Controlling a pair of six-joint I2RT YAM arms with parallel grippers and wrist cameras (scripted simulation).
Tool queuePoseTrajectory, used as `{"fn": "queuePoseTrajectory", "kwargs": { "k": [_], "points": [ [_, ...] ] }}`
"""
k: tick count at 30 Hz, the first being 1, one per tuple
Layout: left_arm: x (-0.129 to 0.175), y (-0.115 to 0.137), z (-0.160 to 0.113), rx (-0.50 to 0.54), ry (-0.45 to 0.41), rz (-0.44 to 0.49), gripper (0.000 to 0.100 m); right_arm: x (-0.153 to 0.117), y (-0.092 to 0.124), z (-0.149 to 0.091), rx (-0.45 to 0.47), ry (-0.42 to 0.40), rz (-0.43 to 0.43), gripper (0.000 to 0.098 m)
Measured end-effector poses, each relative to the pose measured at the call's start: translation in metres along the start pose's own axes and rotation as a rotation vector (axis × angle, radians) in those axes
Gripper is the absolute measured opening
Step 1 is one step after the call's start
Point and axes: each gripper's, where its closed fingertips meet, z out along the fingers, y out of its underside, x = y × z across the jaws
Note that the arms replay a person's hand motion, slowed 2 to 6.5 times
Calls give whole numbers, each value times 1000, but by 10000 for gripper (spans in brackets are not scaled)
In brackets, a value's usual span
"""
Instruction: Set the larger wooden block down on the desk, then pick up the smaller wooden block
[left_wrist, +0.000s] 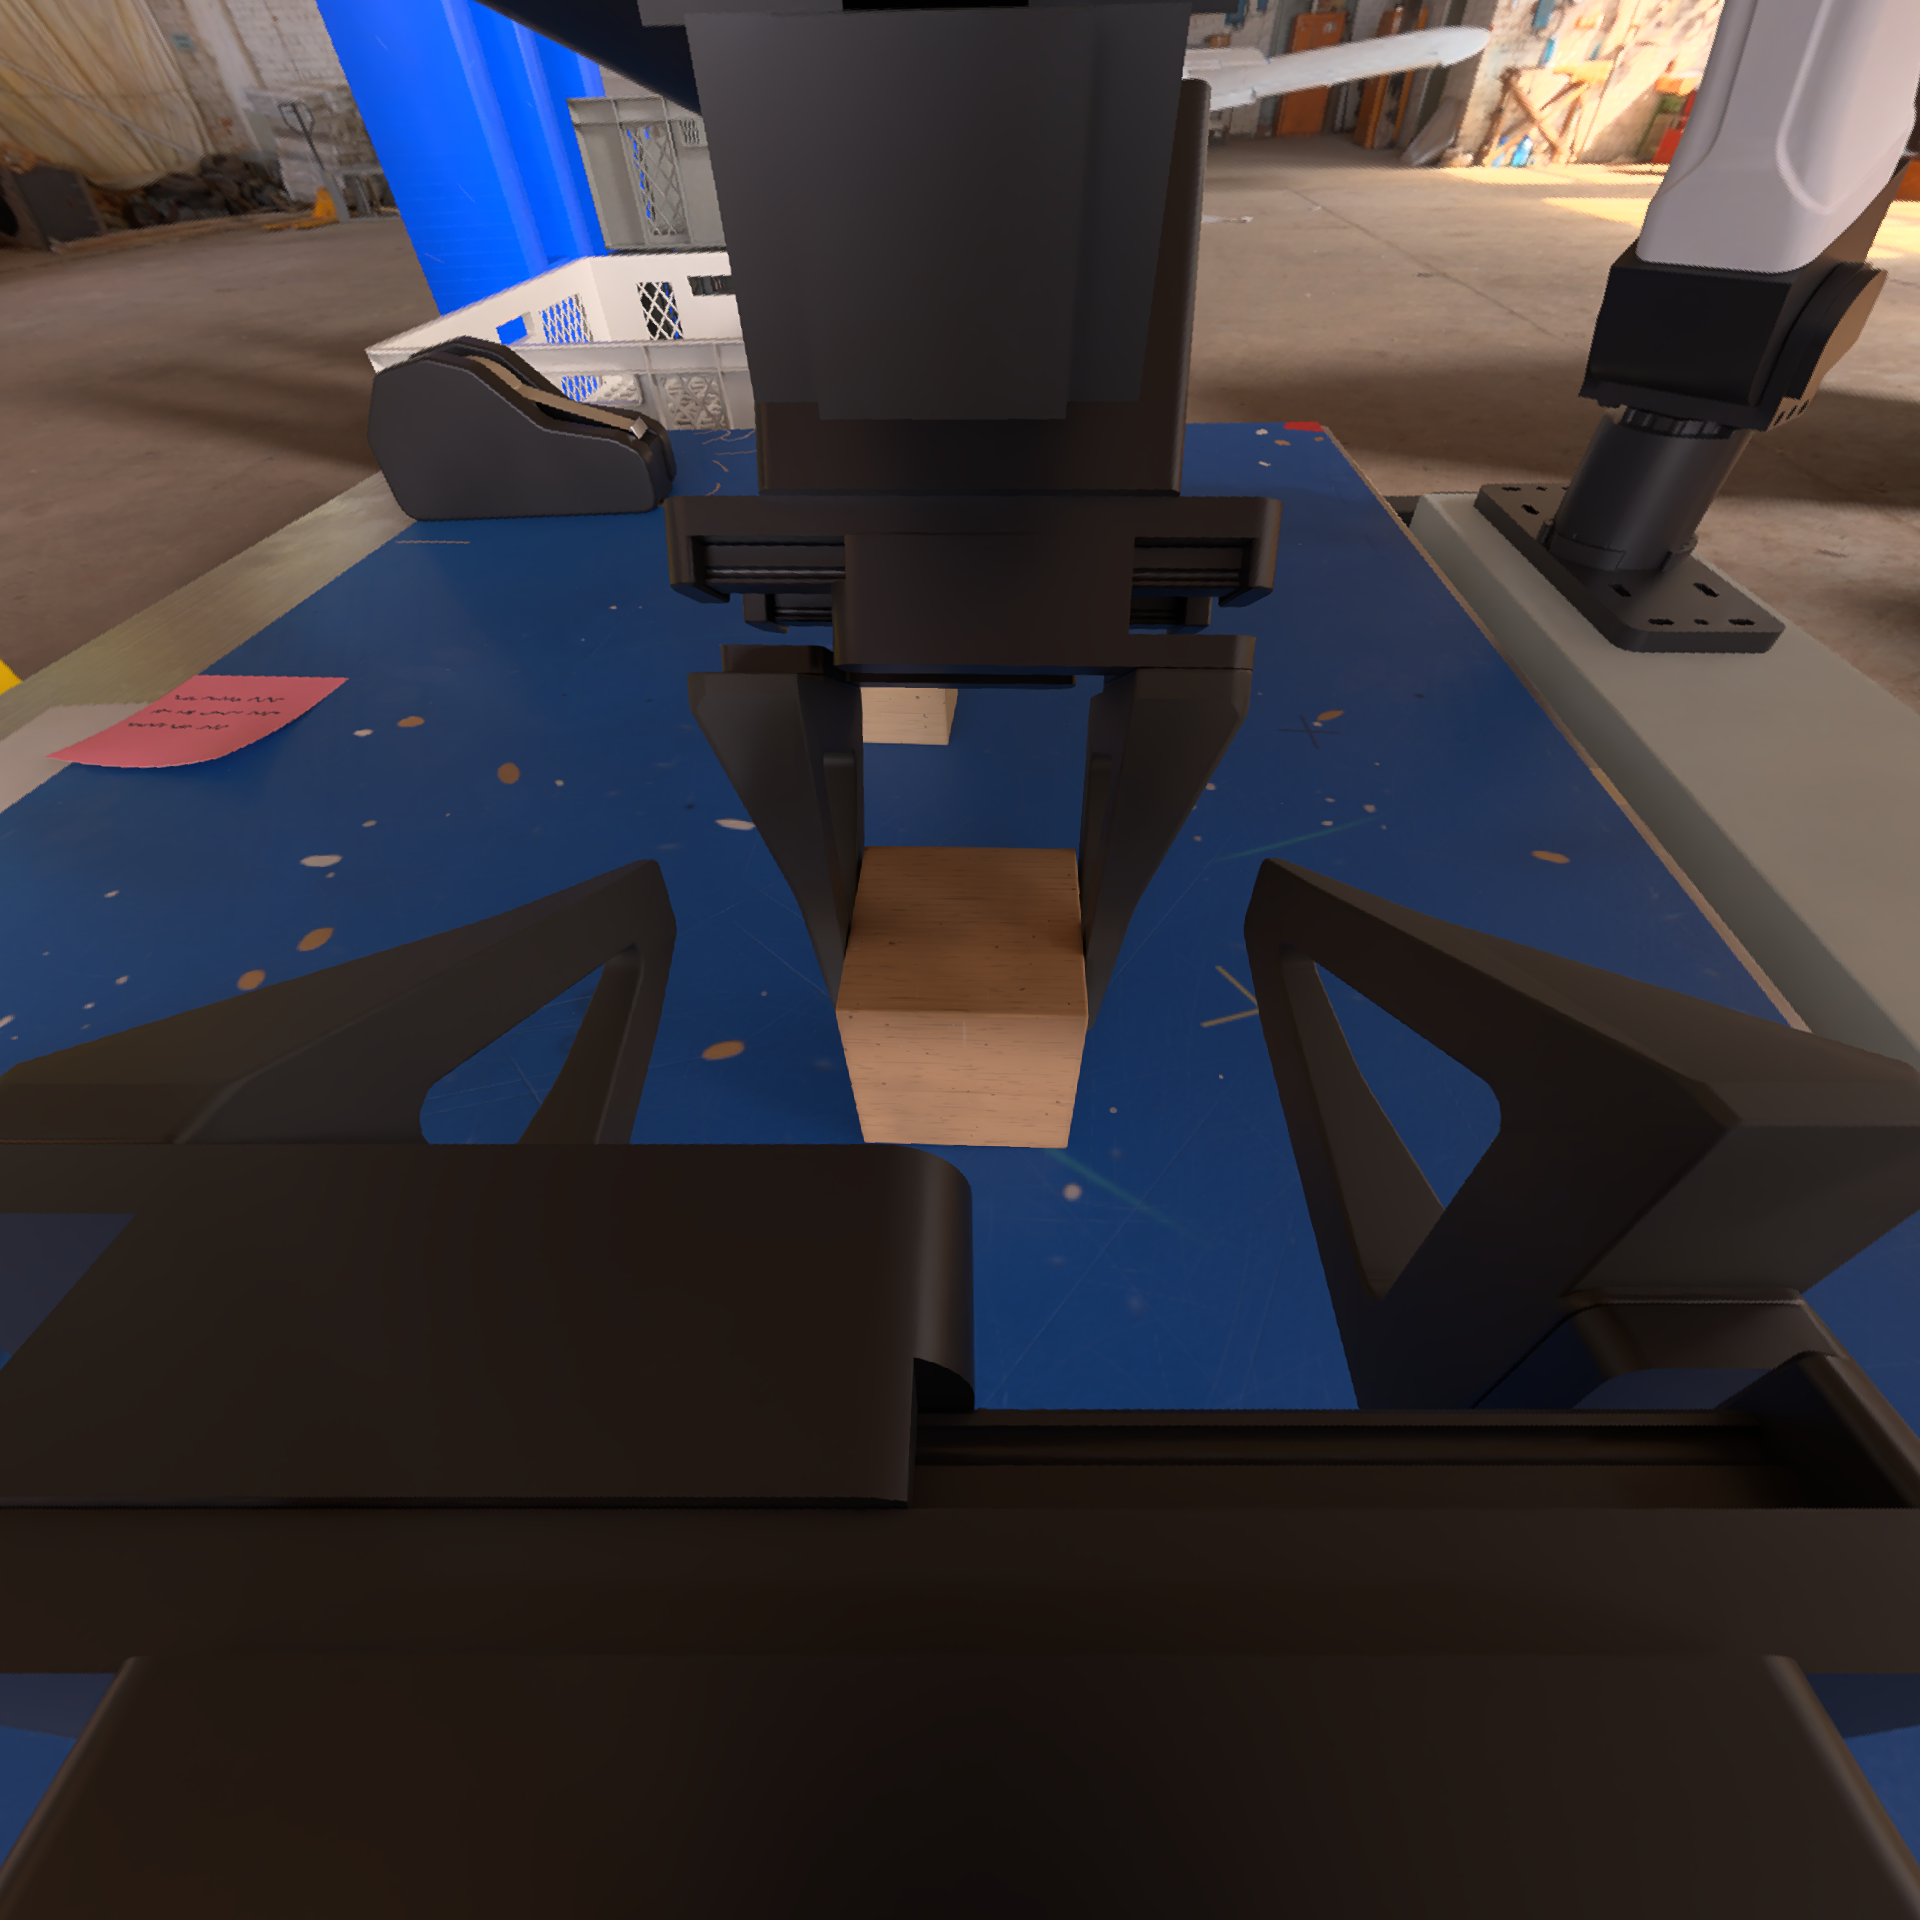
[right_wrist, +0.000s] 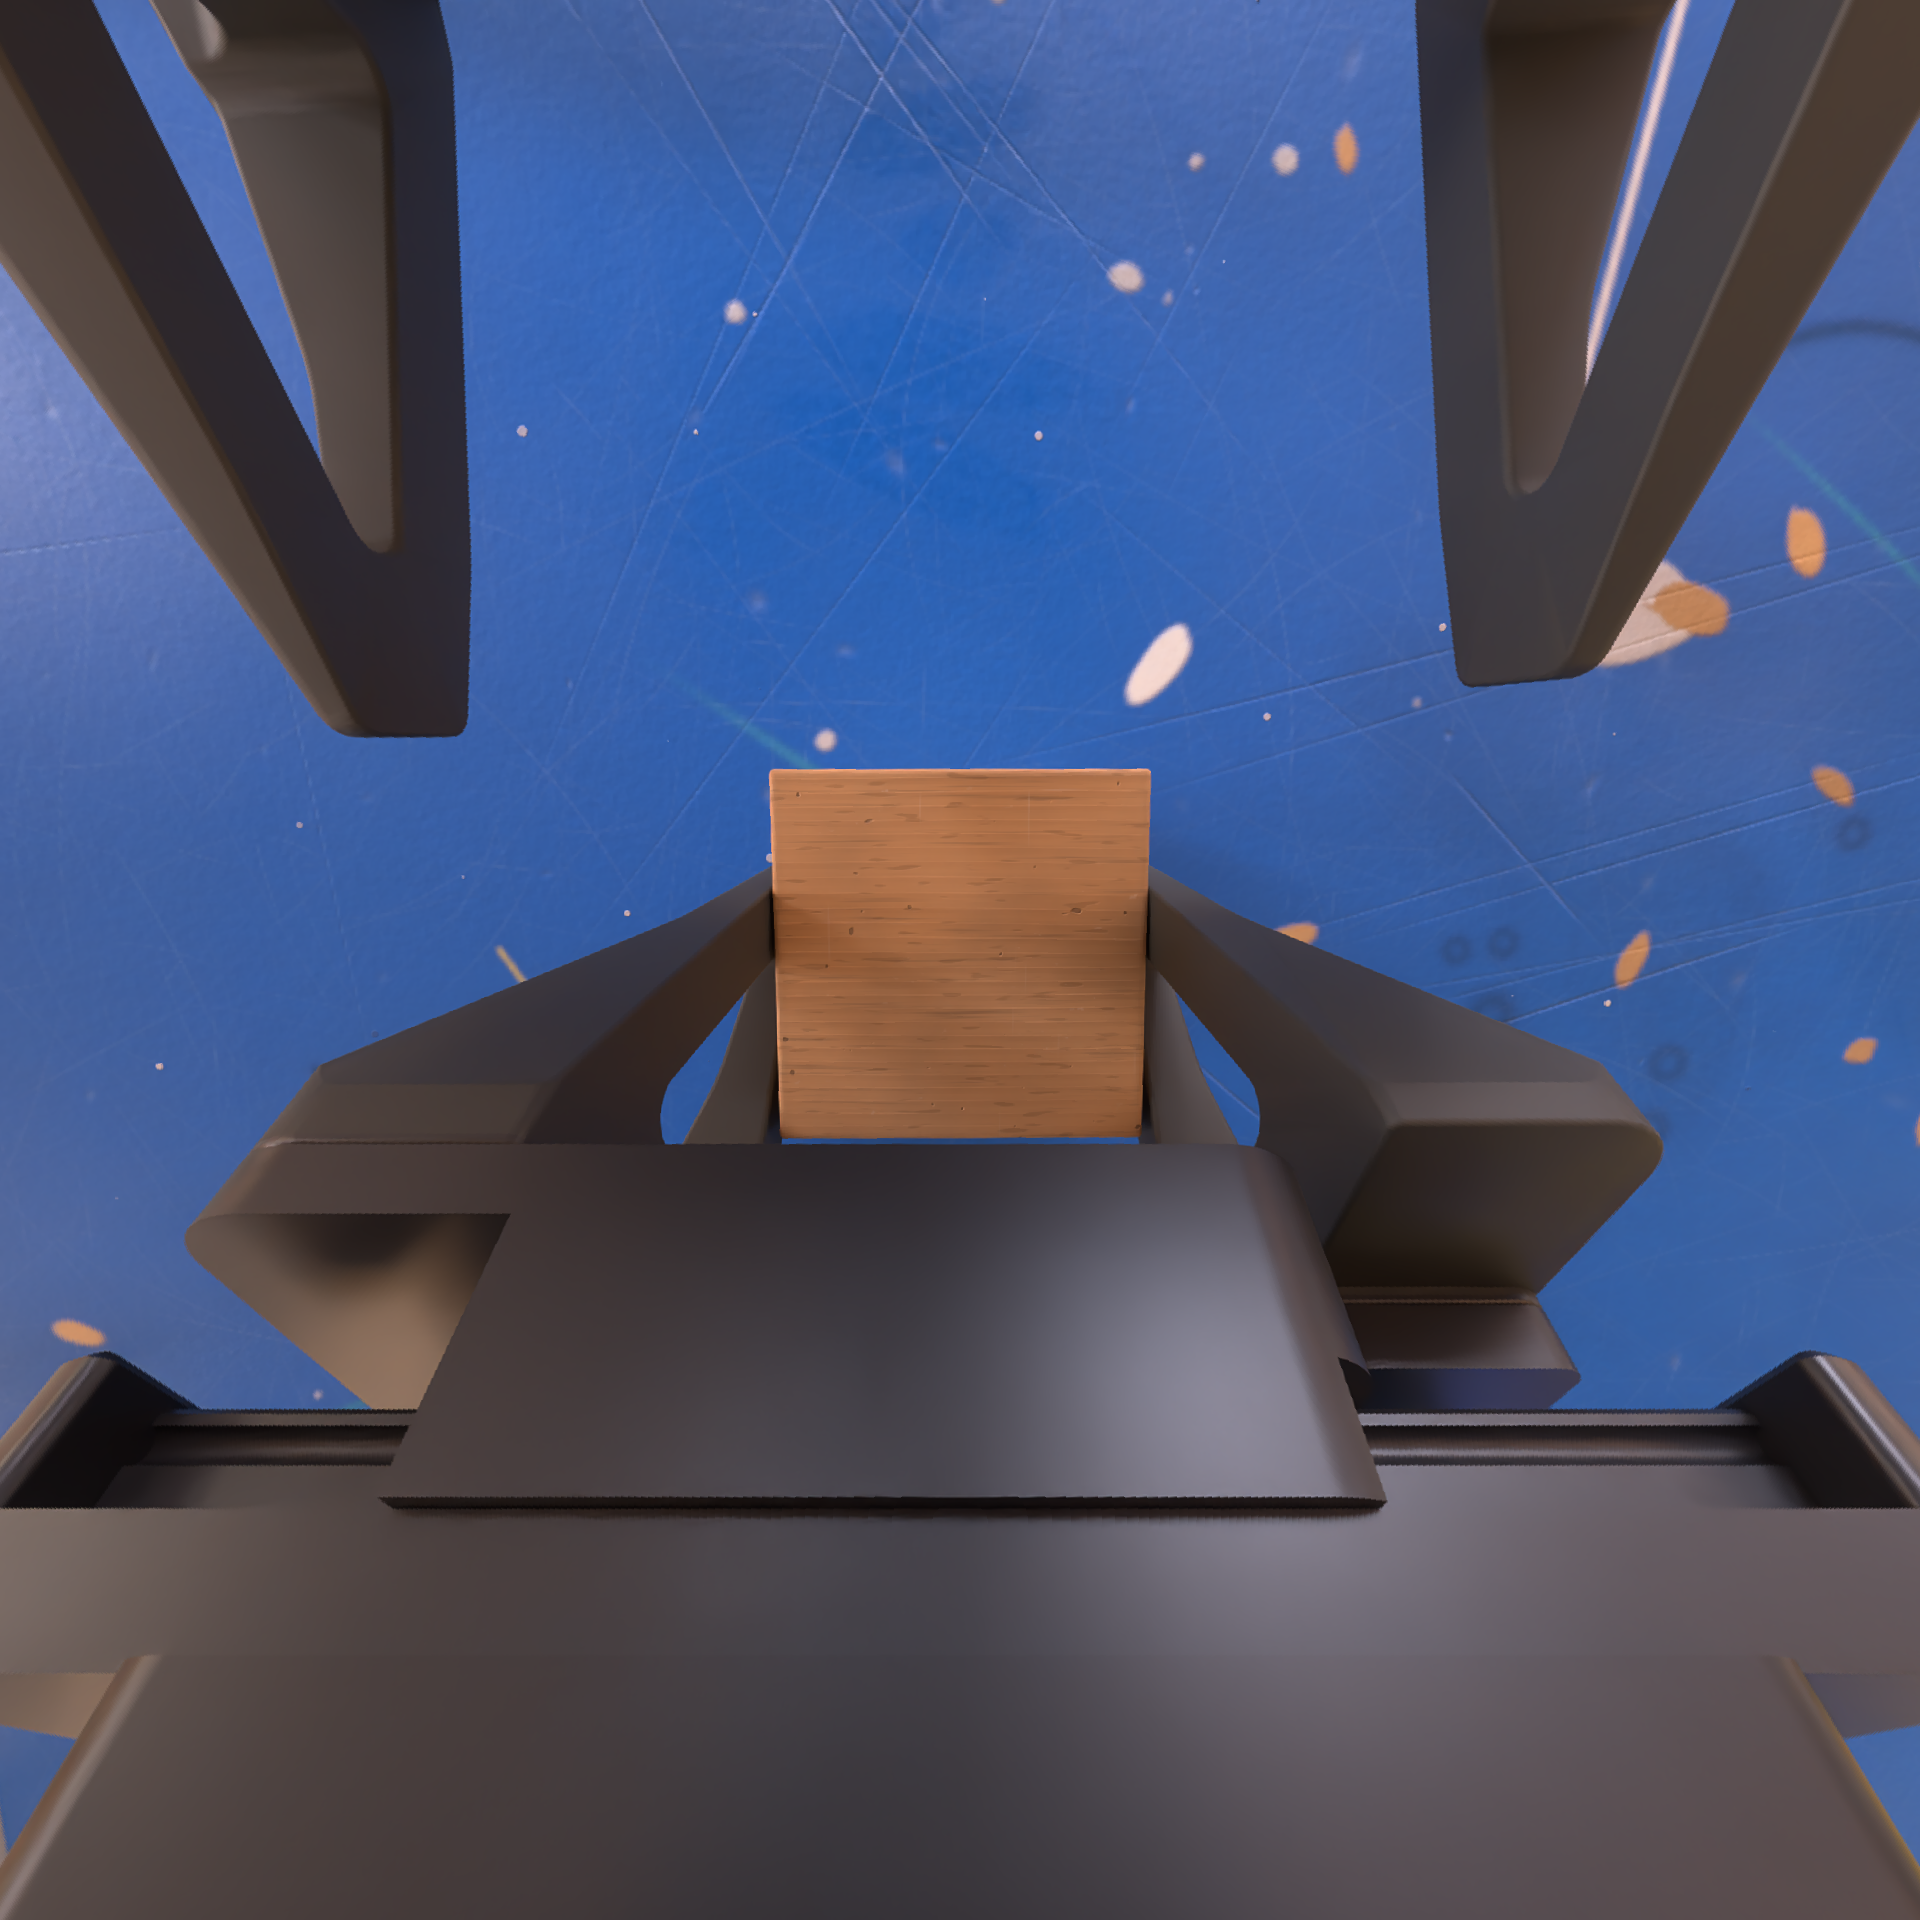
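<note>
A wooden block (left_wrist: 961, 1060) is clamped between the fingers of my right gripper (left_wrist: 964, 982), which points straight down over the blue desk mat (left_wrist: 416, 883). In the right wrist view the gripper (right_wrist: 960, 883) is shut on the block (right_wrist: 961, 987). I cannot tell whether the block touches the mat. A smaller-looking wooden block (left_wrist: 909, 715) lies on the mat behind it, mostly hidden by the right gripper. My left gripper (left_wrist: 958, 873) is open and empty. Its fingers stand wide on either side of the held block and also show in the right wrist view (right_wrist: 961, 707).
A black tape dispenser (left_wrist: 509, 447) stands at the mat's far left. White crates (left_wrist: 623, 332) stand behind it. A pink paper note (left_wrist: 197, 720) lies at the left edge. The right arm's base (left_wrist: 1631, 561) sits on a grey strip along the right edge.
</note>
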Motion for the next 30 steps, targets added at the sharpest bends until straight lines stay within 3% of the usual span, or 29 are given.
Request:
{"fn": "queuePoseTrajectory", "kwargs": {
  "k": [15, 19, 25, 30],
  "points": [
    [0, 0, 0, -2, 1, -1, 940, -4, -6, -4, 30, -26, -4, 518],
    [0, 0, 0, -2, 1, -2, 940, -1, -12, -18, 63, -8, -4, 748],
    [0, 0, 0, -2, 1, -1, 940, 5, -11, -50, 89, 43, -24, 755],
    [0, 0, 0, -2, 1, 0, 940, 15, 6, -78, 54, 100, -25, 737]
  ]
}}
